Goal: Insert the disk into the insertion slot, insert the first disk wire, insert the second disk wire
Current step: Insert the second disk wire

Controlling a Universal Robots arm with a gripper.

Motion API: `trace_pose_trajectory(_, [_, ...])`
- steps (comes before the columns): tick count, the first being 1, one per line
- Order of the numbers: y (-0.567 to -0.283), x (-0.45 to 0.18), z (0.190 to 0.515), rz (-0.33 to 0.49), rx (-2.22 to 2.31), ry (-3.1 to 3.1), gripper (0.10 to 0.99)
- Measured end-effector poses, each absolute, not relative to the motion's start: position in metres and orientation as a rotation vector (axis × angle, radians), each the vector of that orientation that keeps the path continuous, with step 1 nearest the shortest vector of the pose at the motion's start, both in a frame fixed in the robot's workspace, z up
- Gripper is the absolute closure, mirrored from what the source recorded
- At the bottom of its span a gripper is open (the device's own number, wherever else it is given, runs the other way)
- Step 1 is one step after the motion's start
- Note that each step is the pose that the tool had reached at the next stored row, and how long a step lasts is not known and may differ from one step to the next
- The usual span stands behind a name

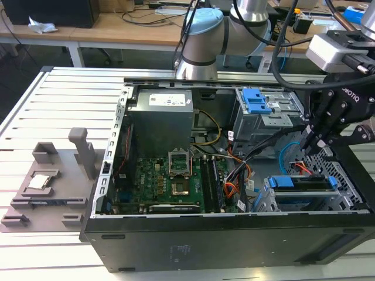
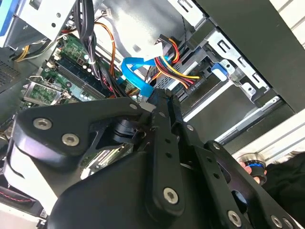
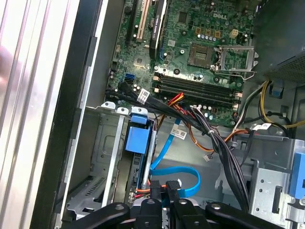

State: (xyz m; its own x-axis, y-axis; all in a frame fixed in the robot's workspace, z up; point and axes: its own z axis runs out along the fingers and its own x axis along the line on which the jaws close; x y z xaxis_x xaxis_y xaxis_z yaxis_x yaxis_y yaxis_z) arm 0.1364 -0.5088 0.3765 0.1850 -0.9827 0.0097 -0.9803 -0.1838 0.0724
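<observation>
I see the gripper (image 3: 162, 191) pinching a small dark plug (image 3: 172, 185) at the disk (image 3: 138, 164), which sits in the perforated metal slot (image 3: 102, 162); jaws nearly together.

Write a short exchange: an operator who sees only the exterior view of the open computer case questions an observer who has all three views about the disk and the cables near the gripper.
Operator: The gripper hangs over the insertion slot. Is the disk inside it?
Observer: Yes. In the first wrist view the disk lies within the slot's metal walls, with its blue carrier tab at the end towards the motherboard.
Operator: What is right at the gripper's tip?
Observer: In the first wrist view the light blue cable loops just beside the tip, and the first disk wire, thin and red, lies by the disk's near end.
</observation>
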Motion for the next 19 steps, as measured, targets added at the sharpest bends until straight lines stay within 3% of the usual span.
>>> trace_pose_trajectory(5, [-0.509, 0.136, 0.376, -0.06, 2.37, -1.966, 0.922])
trace_pose_trajectory(11, [-0.536, 0.133, 0.374, -0.059, 2.37, -1.965, 0.922])
trace_pose_trajectory(19, [-0.537, 0.133, 0.361, -0.067, 2.217, -2.141, 0.922])
